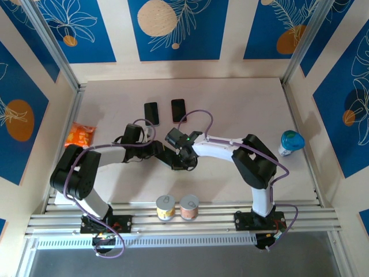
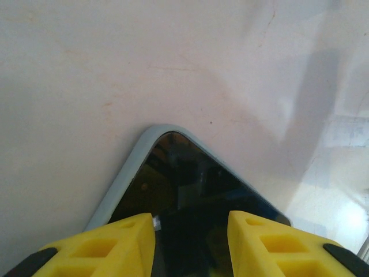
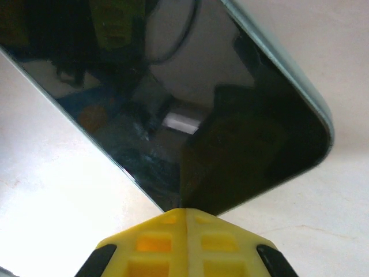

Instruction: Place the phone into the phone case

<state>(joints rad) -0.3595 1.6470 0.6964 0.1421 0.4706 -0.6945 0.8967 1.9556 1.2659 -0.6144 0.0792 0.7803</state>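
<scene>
Blue walls (image 1: pixel 173 29) with white leaves and orange dots stand around a pale table (image 1: pixel 242 104). Near its middle the two arms meet over the phone (image 3: pixel 173 115). The right gripper (image 3: pixel 185 216) is squeezed tight, with its yellow fingers pressed together into one point. That point sits right at the near edge of the dark glass. I think it is closed like this so it can poke and push the phone down. The left gripper (image 2: pixel 192 222) has its fingers apart, with dark glass showing between them. They sit over the phone, but I cannot tell if they press on it or just hang above it. My guess is that this arm is there to stop things from sliding. A pale grey-blue case (image 2: pixel 124 173) rims the phone along its edges and round one corner. So the phone looks to be lying in the case, flat on the table, though I cannot tell if it is snapped in all the way round. At 12 o'clock from the grippers lie two more dark slabs (image 1: pixel 151 112), side by side. An orange bag (image 1: pixel 79 135) lies at 9 o'clock, a blue-capped bottle (image 1: pixel 291 142) stands at 3 o'clock, and two cans (image 1: pixel 165 206) stand at 6 o'clock. I cannot read any words on them, because they are too small.
</scene>
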